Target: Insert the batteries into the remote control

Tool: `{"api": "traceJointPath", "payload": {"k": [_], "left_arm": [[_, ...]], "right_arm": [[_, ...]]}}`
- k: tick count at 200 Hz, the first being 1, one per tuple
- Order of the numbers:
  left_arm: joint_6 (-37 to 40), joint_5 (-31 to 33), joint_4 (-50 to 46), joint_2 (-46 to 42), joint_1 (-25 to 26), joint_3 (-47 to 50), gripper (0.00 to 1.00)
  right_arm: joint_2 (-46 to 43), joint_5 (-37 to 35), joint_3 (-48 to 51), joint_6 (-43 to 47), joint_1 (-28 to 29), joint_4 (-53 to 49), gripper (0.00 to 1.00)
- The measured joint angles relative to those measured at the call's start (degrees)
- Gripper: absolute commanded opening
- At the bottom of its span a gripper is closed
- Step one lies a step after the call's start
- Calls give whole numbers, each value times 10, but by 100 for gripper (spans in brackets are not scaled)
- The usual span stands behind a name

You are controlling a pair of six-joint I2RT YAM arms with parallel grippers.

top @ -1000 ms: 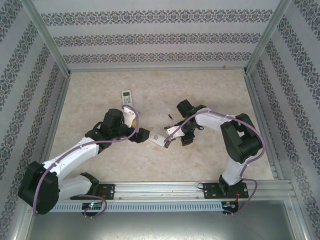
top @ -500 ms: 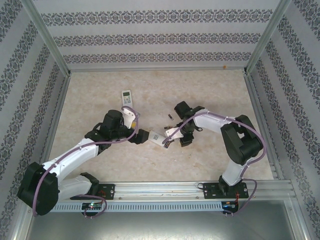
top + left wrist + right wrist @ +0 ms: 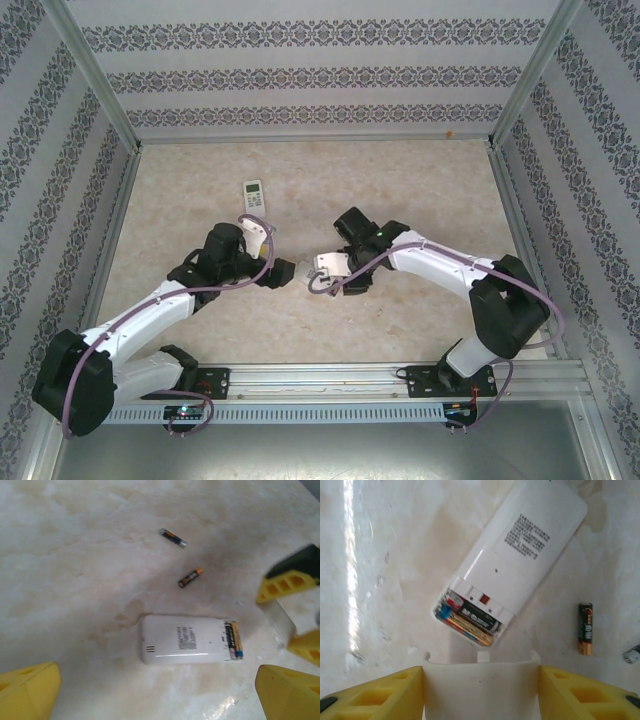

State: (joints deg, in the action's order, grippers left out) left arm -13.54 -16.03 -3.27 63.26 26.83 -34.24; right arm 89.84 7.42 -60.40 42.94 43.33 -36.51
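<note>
white remote (image 3: 520,565), back up on table (image 3: 380,555), two batteries (image 3: 470,617) seated in its uncovered end, two loose batteries (image 3: 585,628) beside; right gripper (image 3: 481,692) pinches the cover (image 3: 481,672), left gripper (image 3: 157,695) gapes empty above; risk: cover arrives skewed, shoving the unheld remote or unseating cells.

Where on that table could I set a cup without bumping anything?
Bare: the beige tabletop along the back wall, right of the small white remote. Crowded: the centre, where the left tool and right tool flank the face-down white remote control, loose batteries beside it.
</note>
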Motion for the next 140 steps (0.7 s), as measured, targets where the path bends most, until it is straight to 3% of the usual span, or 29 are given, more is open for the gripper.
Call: {"api": "traceJointPath", "payload": {"k": [64, 140], "left_arm": [[-93, 47, 25, 0, -29, 15, 100], [-106, 47, 25, 0, -33, 17, 100]], "right_arm": [[61, -21, -49, -249, 7, 27, 57], [111, -25, -63, -356, 11, 23, 58]]}}
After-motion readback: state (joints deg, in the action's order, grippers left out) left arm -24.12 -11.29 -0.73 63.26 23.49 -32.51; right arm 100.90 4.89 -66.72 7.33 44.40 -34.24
